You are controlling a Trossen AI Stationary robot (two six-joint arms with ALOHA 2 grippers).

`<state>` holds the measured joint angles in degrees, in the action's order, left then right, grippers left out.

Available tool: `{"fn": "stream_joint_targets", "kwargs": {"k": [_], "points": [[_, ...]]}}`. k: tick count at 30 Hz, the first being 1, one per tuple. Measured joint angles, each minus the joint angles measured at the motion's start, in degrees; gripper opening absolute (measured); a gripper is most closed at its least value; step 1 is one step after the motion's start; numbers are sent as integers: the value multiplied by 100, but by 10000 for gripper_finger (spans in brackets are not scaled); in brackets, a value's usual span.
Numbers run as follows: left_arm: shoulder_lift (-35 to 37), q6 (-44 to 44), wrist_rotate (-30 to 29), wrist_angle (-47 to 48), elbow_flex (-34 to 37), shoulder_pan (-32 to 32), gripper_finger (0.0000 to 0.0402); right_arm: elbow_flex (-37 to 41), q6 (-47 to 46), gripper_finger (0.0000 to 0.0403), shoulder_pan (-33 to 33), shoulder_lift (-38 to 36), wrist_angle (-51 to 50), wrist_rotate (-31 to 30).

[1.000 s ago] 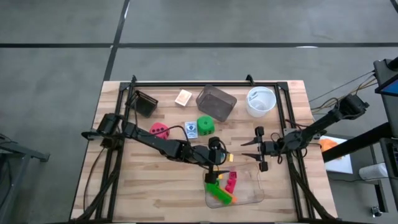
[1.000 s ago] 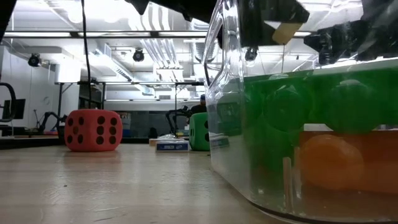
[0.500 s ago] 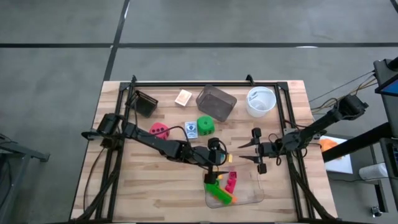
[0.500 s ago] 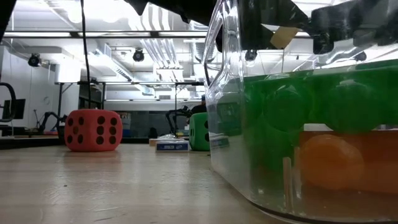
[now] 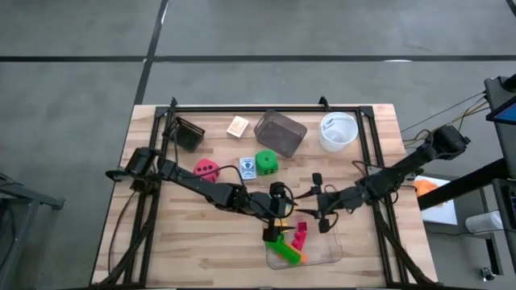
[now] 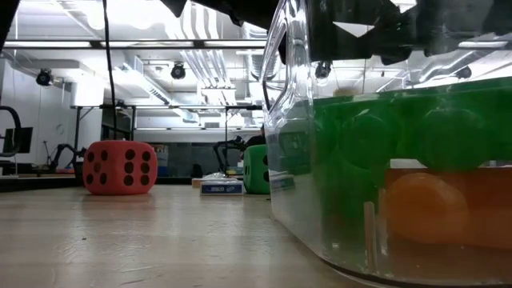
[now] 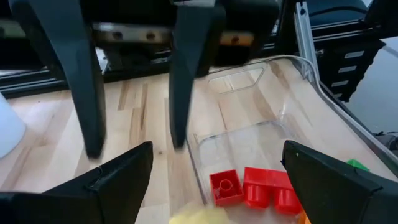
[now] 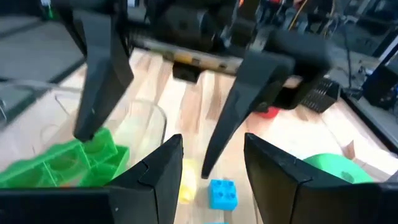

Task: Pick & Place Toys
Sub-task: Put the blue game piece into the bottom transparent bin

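Observation:
My left gripper (image 5: 289, 211) hangs open over the far left corner of the clear tray (image 5: 330, 254). My right gripper (image 5: 301, 205) faces it from the table's right, also open, with nothing between its fingers (image 8: 168, 168). A yellow brick (image 8: 186, 180) and a blue brick (image 8: 222, 193) lie on the wood under the two grippers; I cannot tell whether a left fingertip touches the yellow one. Green (image 5: 282, 248), pink (image 7: 270, 190) and orange bricks lie in the tray. The pink-red die (image 5: 206, 168), green die (image 5: 267, 162), card pack (image 5: 247, 167) and tan block (image 5: 237, 126) rest on the table farther back.
A white round bowl (image 5: 339, 130), a grey see-through bin (image 5: 280, 133) and a small dark box (image 5: 188, 134) stand along the far side. The black frame rails (image 5: 371, 161) run down both sides. Bare wood lies at the near left (image 5: 193, 250).
My right gripper has moved toward the table's left, closing in on my left gripper over the tray's far edge, with its finger gap unchanged.

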<state>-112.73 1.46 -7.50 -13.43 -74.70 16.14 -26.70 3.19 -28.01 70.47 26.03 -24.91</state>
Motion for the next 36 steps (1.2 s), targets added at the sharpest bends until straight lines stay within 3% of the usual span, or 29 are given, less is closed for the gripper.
{"fn": "stream_joint_targets", "kwargs": {"k": [7,16,25,29,33,36], "points": [[17,3,6,136,0,11,358,-523,16,167,-19,304,-843,-20],[371,80,-291,968,2,-1,358,-193,347,167,-406,-934,-924,-402],[682,-289,-813,3506,2,-211,358,1668,608,167,-577,-2512,1519,-207],[679,-335,-1013,4695,4,-340,358,2226,552,167,-573,-3032,1837,-208],[605,73,-1035,4957,93,-522,358,2362,557,167,-575,-3398,1814,-208],[605,776,-998,4461,363,-651,358,2376,583,167,-573,-3488,1768,-208]]}}
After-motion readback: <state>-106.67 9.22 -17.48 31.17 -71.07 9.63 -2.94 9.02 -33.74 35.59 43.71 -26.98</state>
